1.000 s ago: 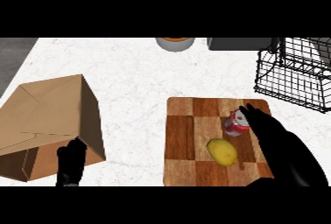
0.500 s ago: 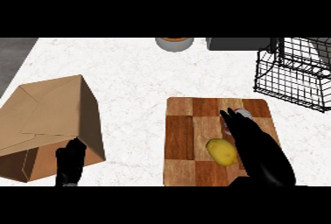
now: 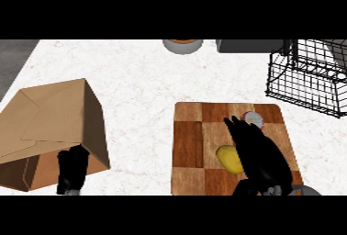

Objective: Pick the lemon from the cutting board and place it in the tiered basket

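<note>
The right hand (image 3: pixel 254 147) has slid left over the cutting board (image 3: pixel 193 151), fingers straight and holding nothing, now touching the lemon (image 3: pixel 228 159); grasp seems imminent, basket (image 3: pixel 308 75) waiting far right.

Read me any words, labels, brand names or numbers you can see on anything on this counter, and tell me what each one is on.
No readable text anywhere.
Paper bag: plain brown, no print.
Cutting board: bare wood.
Small red and white object beside the right hand: any marking is too blurred to read.
Tiered basket: no tag visible.
</note>
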